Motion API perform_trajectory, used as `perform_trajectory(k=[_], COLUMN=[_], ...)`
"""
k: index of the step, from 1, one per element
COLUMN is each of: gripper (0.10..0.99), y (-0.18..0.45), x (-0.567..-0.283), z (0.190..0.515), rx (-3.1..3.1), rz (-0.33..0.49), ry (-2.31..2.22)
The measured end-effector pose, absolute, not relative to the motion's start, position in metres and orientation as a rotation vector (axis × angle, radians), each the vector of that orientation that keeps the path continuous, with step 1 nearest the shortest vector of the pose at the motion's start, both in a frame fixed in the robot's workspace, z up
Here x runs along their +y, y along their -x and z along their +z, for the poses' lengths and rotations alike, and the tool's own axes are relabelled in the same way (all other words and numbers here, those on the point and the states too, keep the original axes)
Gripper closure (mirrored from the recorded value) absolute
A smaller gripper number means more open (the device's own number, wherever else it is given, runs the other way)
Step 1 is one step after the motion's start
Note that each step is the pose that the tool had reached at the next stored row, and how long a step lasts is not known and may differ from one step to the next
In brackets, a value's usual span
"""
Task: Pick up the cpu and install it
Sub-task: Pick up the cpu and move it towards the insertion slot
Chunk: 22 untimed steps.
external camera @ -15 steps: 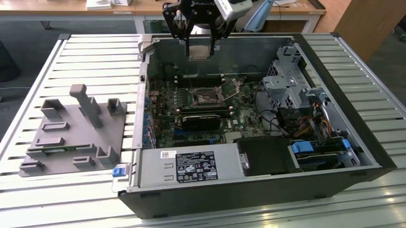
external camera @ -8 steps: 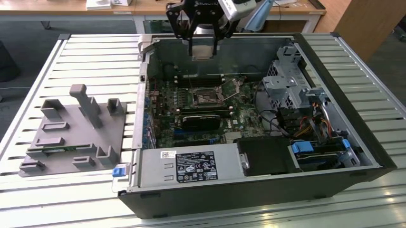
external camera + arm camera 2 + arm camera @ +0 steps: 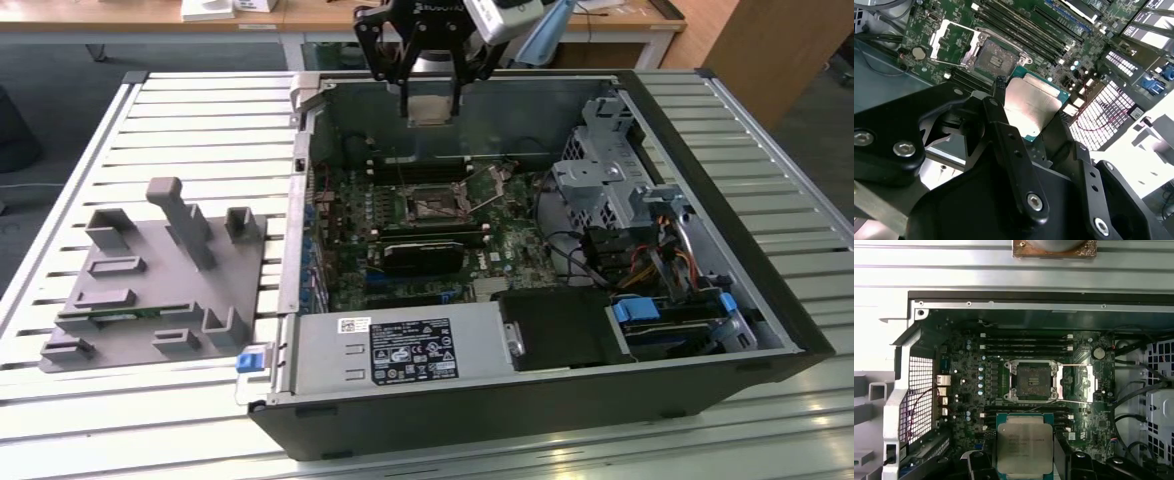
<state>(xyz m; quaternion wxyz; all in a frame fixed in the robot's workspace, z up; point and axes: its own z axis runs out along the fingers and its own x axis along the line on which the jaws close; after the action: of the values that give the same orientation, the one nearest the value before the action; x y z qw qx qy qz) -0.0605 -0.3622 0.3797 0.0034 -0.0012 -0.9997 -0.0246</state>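
**A:** What sits on the exterior view's left?

**B:** A grey plastic fixture tray with upright pegs [image 3: 147,290], lying on the slatted metal table [image 3: 200,110]. I'd guess it's a parts stand, parked well apart from the arm.

**A:** And further right?

**B:** The open black computer case [image 3: 561,425]. High over its far side, the black two-fingered gripper [image 3: 430,95] is clamped on the small square silvery-topped cpu [image 3: 1025,447]. It pinches the edges with the lid up and level, probably so the underside meets the black-framed socket [image 3: 1031,381] squarely. The socket's metal latch frame [image 3: 1079,382] is folded open, baring it. Chip and socket are well apart.
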Motion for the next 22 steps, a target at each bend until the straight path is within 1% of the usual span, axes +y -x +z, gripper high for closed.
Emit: perform_trajectory(k=[22], gripper=[0.545], y=[0.0523], x=[-0.3599], z=[0.3792], rx=[-3.134], rz=[-0.077], ry=[0.004])
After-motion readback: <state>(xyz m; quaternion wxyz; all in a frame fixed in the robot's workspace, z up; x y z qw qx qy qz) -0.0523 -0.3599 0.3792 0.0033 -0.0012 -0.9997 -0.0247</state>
